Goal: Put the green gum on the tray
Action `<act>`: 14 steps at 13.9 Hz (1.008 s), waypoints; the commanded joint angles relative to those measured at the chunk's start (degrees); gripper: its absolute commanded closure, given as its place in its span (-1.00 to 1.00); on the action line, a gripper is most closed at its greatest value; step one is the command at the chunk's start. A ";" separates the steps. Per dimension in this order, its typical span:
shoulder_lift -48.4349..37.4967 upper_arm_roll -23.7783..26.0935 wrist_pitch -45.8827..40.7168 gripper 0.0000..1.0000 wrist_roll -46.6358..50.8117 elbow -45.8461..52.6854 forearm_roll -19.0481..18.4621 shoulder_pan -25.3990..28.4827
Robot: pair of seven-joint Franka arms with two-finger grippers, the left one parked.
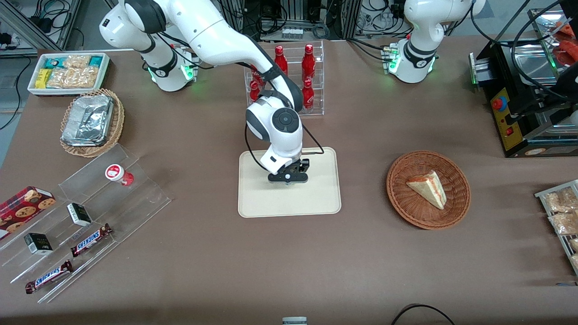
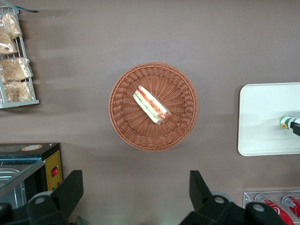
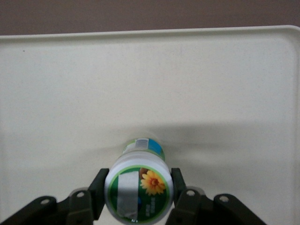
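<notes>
Green gum [image 3: 139, 190], flower-printed lid, gripped by fingers [image 3: 100, 186] over tray [image 3: 70, 84].

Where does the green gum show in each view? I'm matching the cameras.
Front view: hidden under the gripper, low over the tray.
Left wrist view: green gum at the picture's edge, on the tray.
Right wrist view: green gum between the fingers.
Shared landmark: the tray.

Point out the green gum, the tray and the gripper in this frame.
green gum [image 3: 138, 193], right wrist view, on its round green-rimmed lid.
tray [image 1: 257, 203], front view, on bare surface nearer the camera than the gripper.
gripper [image 3: 137, 194], right wrist view, midway between its fingertips, shut on the canister above the tray.
</notes>
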 commanded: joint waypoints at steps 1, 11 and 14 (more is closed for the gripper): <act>0.26 -0.65 1.48 -1.00 0.22 -0.23 1.79 0.63; -23.27 -1.27 -22.13 -1.00 -4.34 -0.49 1.44 -9.02; -32.15 -1.44 -28.39 -1.00 -11.80 -3.91 -0.39 -15.35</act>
